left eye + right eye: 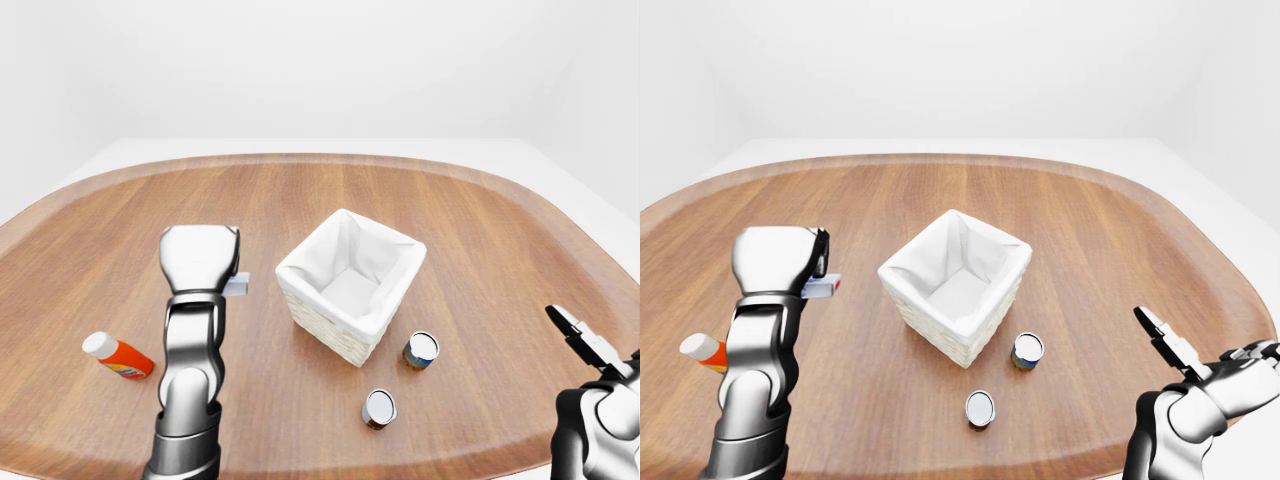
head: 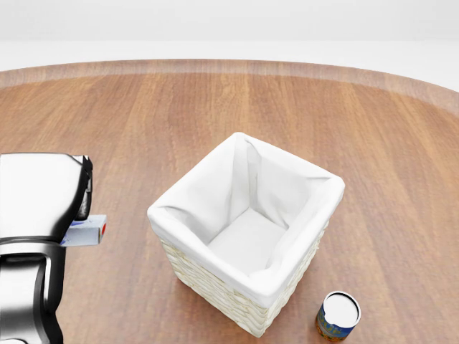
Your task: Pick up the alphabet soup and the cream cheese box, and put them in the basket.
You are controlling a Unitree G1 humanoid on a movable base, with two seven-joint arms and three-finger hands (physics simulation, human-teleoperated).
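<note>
My left hand is shut on the small cream cheese box, whose end pokes out to the right of the fingers. It hangs above the table, left of the basket and apart from it. The wicker basket has a white cloth lining and holds nothing. A can with a blue and orange label, by its look the alphabet soup, stands upright by the basket's lower right corner. Low at the right, my right hand is open and holds nothing, well away from the can.
A second white-topped can stands below the first one in the left-eye view. An orange bottle with a white cap lies at the table's left. The round wooden table ends close to my right hand.
</note>
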